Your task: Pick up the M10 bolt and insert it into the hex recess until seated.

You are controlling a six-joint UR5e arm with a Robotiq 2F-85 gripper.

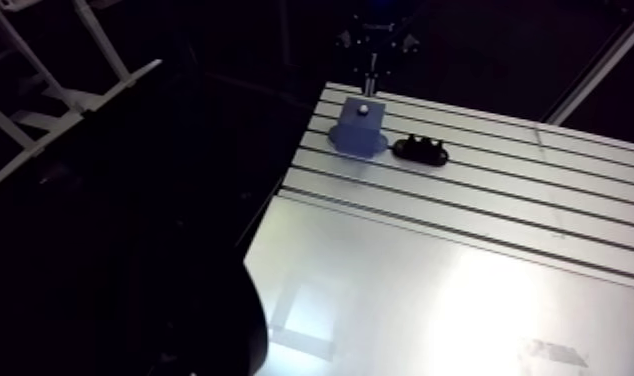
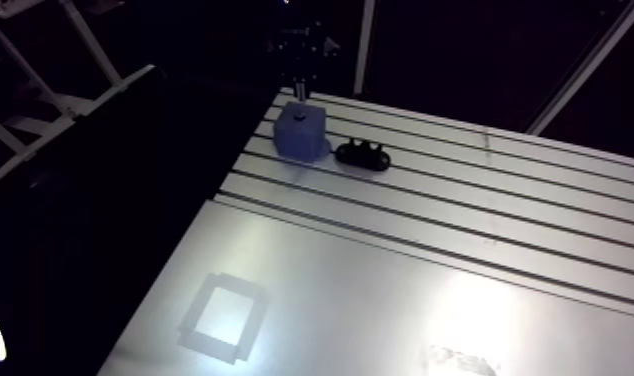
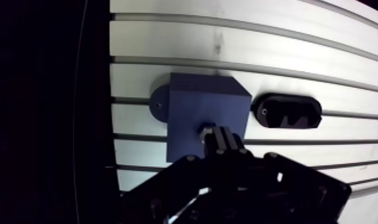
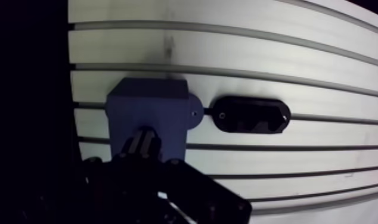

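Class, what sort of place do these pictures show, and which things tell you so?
Probably a robotics lab's assembly bench: a slotted aluminium table, a blue fixture block on it, and a robot gripper over that block.

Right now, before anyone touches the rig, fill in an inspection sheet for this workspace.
Surface: slotted aluminium table, flat.
Job's things: blue block near the table's edge; bolt not clearly made out.
Clutter: black holder close beside the block.
Grippers: hand just over the block's top; state unclear.
Cables: nothing seen.
Surroundings: pale frames beyond the table, otherwise dark.
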